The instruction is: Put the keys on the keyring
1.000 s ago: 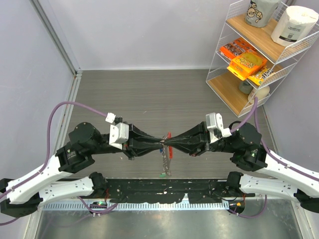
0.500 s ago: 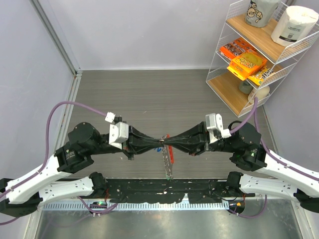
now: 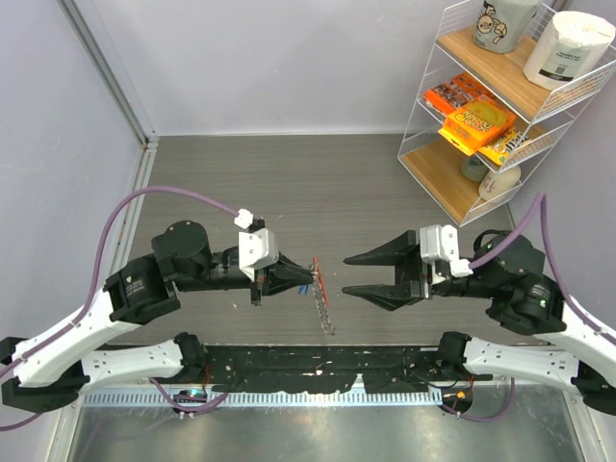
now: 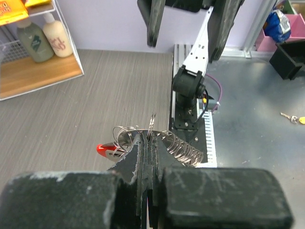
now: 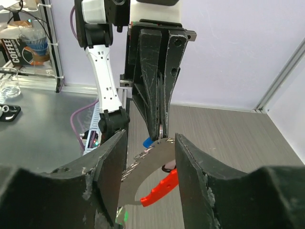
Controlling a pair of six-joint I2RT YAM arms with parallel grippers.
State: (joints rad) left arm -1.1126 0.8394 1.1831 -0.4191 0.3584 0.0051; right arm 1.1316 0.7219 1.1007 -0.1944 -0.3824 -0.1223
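My left gripper (image 3: 304, 275) is shut on the silvery ring (image 4: 152, 125) of the keyring, held above the table. From the ring hangs the red clip (image 3: 319, 280); the ring itself, curved and edged with small wire loops, reaches toward the near edge. In the right wrist view the blue key head (image 5: 147, 141) shows just beside the left fingertips (image 5: 157, 102), with the red clip (image 5: 162, 191) below. My right gripper (image 3: 348, 274) stands open a short way right of the keyring, nothing between its fingers (image 5: 107, 162).
A white wire shelf (image 3: 435, 135) at the back right carries orange snack boxes (image 3: 472, 115) and a paper roll (image 3: 573, 48). The black arm-mount bar (image 3: 318, 366) runs along the near edge. A wall rail (image 3: 144, 144) bounds the left side.
The right gripper has opened and drawn back to the right, away from the keyring. The left gripper closed on the keyring and now holds it alone.
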